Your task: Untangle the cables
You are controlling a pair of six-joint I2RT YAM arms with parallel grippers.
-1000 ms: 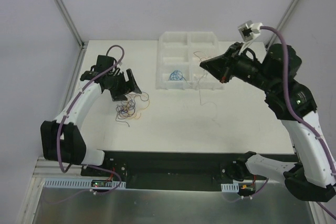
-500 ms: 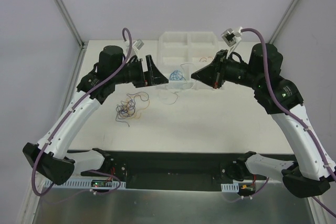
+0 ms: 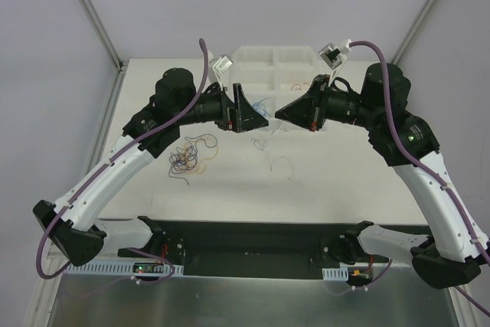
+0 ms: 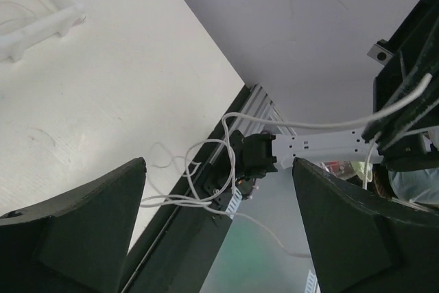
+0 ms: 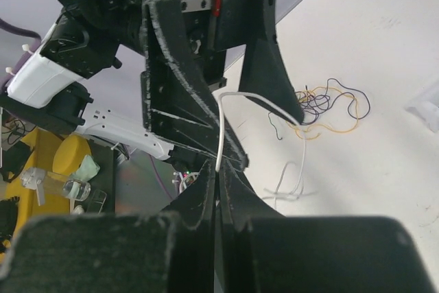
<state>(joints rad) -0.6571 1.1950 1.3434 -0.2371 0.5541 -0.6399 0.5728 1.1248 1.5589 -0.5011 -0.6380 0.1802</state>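
Note:
My right gripper (image 3: pixel 279 115) is shut on the end of a thin white cable (image 3: pixel 269 147), which hangs from it in loops down to the table. The right wrist view shows the jaws (image 5: pixel 218 171) pinched on that white strand (image 5: pixel 219 128). My left gripper (image 3: pixel 260 115) is open and faces it, tip to tip. In the left wrist view its wide-apart fingers (image 4: pixel 219 169) frame the white loops (image 4: pixel 199 183) without touching them. A tangle of dark purple, orange and red cables (image 3: pixel 188 155) lies on the table to the left. It also shows in the right wrist view (image 5: pixel 322 111).
A white compartment tray (image 3: pixel 253 55) stands at the back middle, with a blue cable (image 3: pixel 260 105) and a red one (image 3: pixel 295 86) in it. Its corner shows in the left wrist view (image 4: pixel 34 22). The black base rail (image 3: pixel 245 235) runs along the near edge.
My left arm has risen from beside the tangle and swung right until it faces the right gripper. The right gripper has shifted left, still holding the white cable.

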